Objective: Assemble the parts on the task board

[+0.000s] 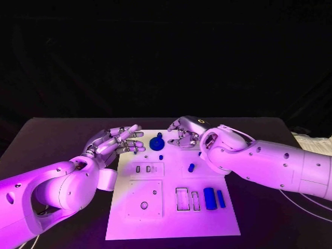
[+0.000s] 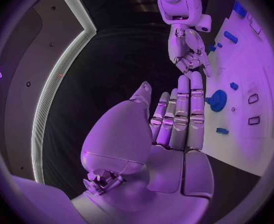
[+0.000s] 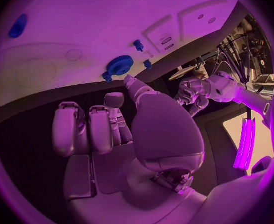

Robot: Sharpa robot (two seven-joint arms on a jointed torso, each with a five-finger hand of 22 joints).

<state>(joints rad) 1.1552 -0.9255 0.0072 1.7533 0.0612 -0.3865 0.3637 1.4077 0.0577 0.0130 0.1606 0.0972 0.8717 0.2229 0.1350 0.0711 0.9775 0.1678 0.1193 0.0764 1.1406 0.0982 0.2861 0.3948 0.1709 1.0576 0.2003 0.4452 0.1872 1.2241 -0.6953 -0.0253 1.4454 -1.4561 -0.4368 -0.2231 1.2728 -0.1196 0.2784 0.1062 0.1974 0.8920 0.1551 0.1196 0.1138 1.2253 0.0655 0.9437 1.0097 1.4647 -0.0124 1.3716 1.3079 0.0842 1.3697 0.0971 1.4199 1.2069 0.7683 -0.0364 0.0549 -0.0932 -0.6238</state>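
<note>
The white task board [image 1: 174, 218] lies in the middle of the black table. A blue gear [image 1: 157, 143] stands near the board's far edge, also seen in the left wrist view [image 2: 218, 100] and the right wrist view [image 3: 119, 64]. My left hand [image 1: 118, 141] hovers just left of the gear, fingers stretched out straight [image 2: 181, 114] and holding nothing. My right hand [image 1: 184, 132] hangs over the far edge, right of the gear, with fingers half bent [image 3: 102, 129] and nothing in them. Small blue parts [image 1: 161, 156] [image 1: 191, 167] lie mid-board, and two blue cylinders [image 1: 209, 198] lie at the near right.
The board has rectangular slots [image 1: 182, 199] beside the cylinders and small recesses [image 1: 143, 169] on its left half. A pale crumpled thing [image 1: 316, 142] lies at the table's right edge. Bare black table flanks the board under both arms.
</note>
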